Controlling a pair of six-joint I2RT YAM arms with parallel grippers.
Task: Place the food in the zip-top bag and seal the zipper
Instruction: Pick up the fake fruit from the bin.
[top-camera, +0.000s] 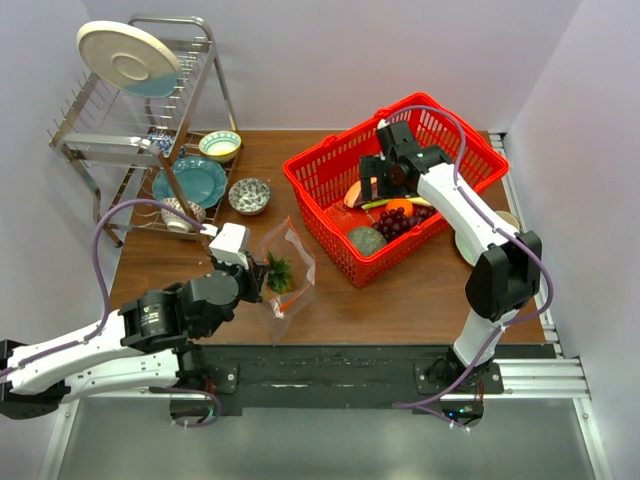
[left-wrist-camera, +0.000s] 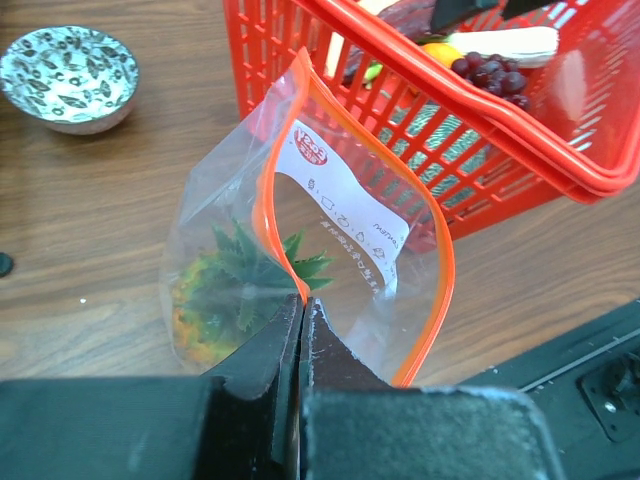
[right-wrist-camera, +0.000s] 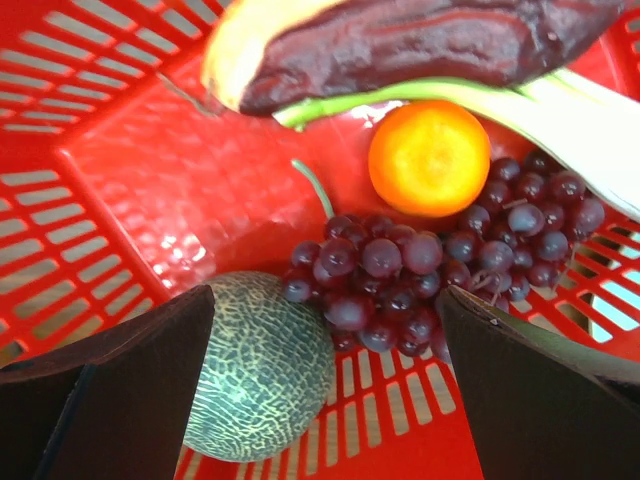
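Observation:
The clear zip-top bag (top-camera: 288, 262) stands open on the table in front of the left arm, and also shows in the left wrist view (left-wrist-camera: 215, 190). The pineapple (left-wrist-camera: 225, 295) lies inside it, green crown up. My left gripper (left-wrist-camera: 303, 300) is shut on the near side of the red-orange zipper (left-wrist-camera: 441, 270), holding the mouth open. The purple grape bunch (right-wrist-camera: 430, 265) lies in the red basket (top-camera: 325, 195). My right gripper (right-wrist-camera: 325, 300) is open, hanging just above the grapes and a green melon (right-wrist-camera: 265, 365), touching neither.
The basket also holds an orange (right-wrist-camera: 428, 158), a dark purple-and-yellow piece (right-wrist-camera: 400, 40) and a white-green stalk (right-wrist-camera: 590, 110). A patterned bowl (top-camera: 249, 196), a teal plate (top-camera: 190, 180) and a dish rack (top-camera: 140, 110) stand at the back left.

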